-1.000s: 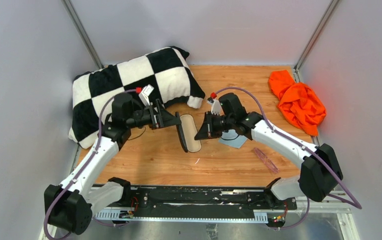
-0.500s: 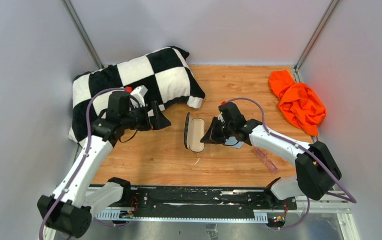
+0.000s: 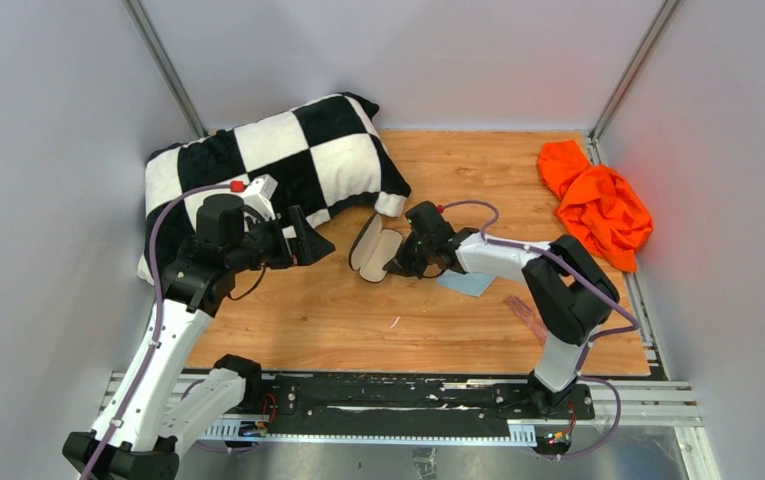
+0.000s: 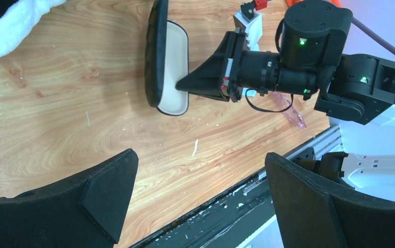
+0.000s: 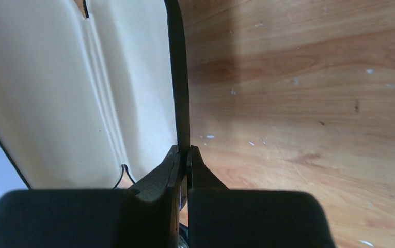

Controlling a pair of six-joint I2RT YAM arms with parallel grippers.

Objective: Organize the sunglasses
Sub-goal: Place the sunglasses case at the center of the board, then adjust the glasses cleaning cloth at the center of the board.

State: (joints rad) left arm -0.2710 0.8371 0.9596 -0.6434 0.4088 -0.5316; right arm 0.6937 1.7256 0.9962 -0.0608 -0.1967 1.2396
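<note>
The black case (image 3: 370,250) lies open on the wood, its beige lining (image 5: 81,93) facing up. My right gripper (image 3: 395,264) is shut on the case's thin black rim (image 5: 181,103), one finger on each side of it. Left of the case my left gripper (image 3: 308,240) hangs open and empty over the table, apart from it; in the left wrist view its fingertips (image 4: 125,160) stand wide. The pink sunglasses (image 3: 530,318) lie folded near the front right, also visible as a translucent strip (image 4: 294,115) behind the right arm.
A light blue cloth (image 3: 469,283) lies flat just right of the case, under the right arm. A black-and-white checked pillow (image 3: 268,165) fills the back left. An orange cloth (image 3: 595,205) is bunched at the back right. The table's front edge and black rail (image 4: 247,206) run near my left gripper.
My left gripper opened wide and drew back left, away from the case. The right gripper, still shut on the rim, lowered the case to the table.
</note>
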